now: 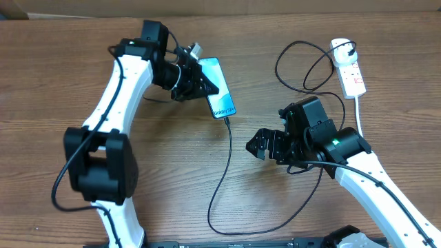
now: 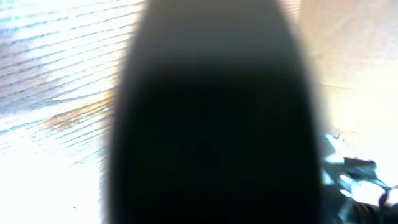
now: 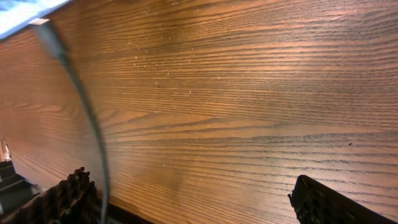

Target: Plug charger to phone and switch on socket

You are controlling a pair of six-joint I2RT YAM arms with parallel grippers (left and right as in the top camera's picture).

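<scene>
Toward the far edge of the table [image 1: 55, 69], left of centre: the phone [image 1: 222, 88], screen lit blue-teal, dark text at its nearer short edge. L gripper [image 1: 201, 81] is closed and, as far as the overhead view allows, pinches the phone's left long edge; the L wrist view is blocked by a dark blur and confirms nothing. The charger [image 1: 219, 179] meets the phone's nearer short edge w/ its connector tip [image 3: 48, 30] at the port, runs toward the near edge, curves right, passes by the R arm [image 1: 372, 176] and loops up to the socket [image 1: 350, 69] at the far right corner. Socket lies lengthwise, thick white cord [image 1: 360, 114] trailing toward the near edge. R gripper [image 1: 260, 146] stands wide apart, holding nothing, over bare wood right of the cable, approx. mid-table; in the R wrist view the cable passes just beside one fingertip [image 3: 68, 193].
</scene>
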